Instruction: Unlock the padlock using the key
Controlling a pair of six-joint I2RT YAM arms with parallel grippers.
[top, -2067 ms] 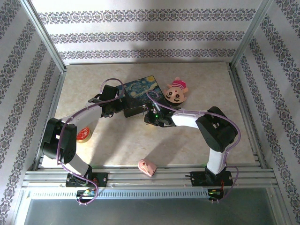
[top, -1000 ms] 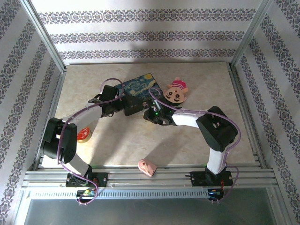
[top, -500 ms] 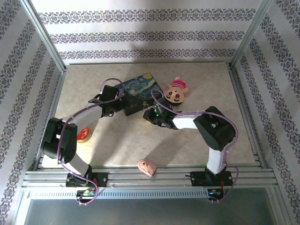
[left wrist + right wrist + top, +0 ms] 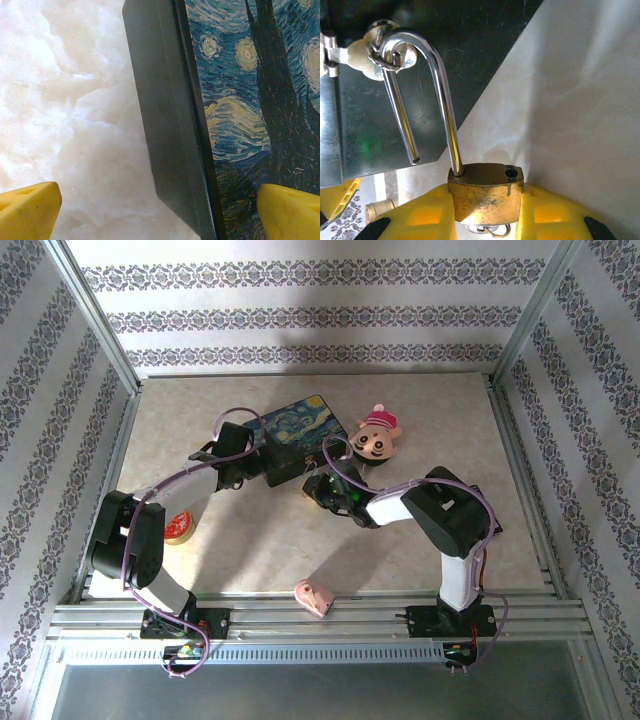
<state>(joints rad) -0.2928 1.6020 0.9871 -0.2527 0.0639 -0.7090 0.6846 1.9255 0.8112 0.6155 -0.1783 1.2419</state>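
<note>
My right gripper (image 4: 487, 209) is shut on the brass padlock (image 4: 485, 190), one yellow finger on each side of its body. The silver shackle (image 4: 441, 95) stands open. Its short leg is out of the body, and its bend still hooks through the ring of the clasp (image 4: 382, 50) on the painted box (image 4: 300, 430). Under the padlock's body peeks the silvery head of the key (image 4: 485, 230) with a small wire ring. My left gripper (image 4: 160, 212) is open and straddles the box's dark side wall (image 4: 170, 125), with its yellow fingertips (image 4: 27, 210) far apart. From above, the right gripper (image 4: 320, 485) is at the box's near edge.
A pink-hatted plush face (image 4: 375, 443) lies just right of the box. A pink wedge (image 4: 315, 596) sits near the front rail and a red-and-yellow tape roll (image 4: 180, 526) lies by the left arm. Metal frame posts and wallpapered walls bound the table (image 4: 250, 550).
The right arm's elbow has swung left and its forearm now lies lower and more bent. Its gripper stays at the box's near edge. The left arm and the box have hardly moved.
</note>
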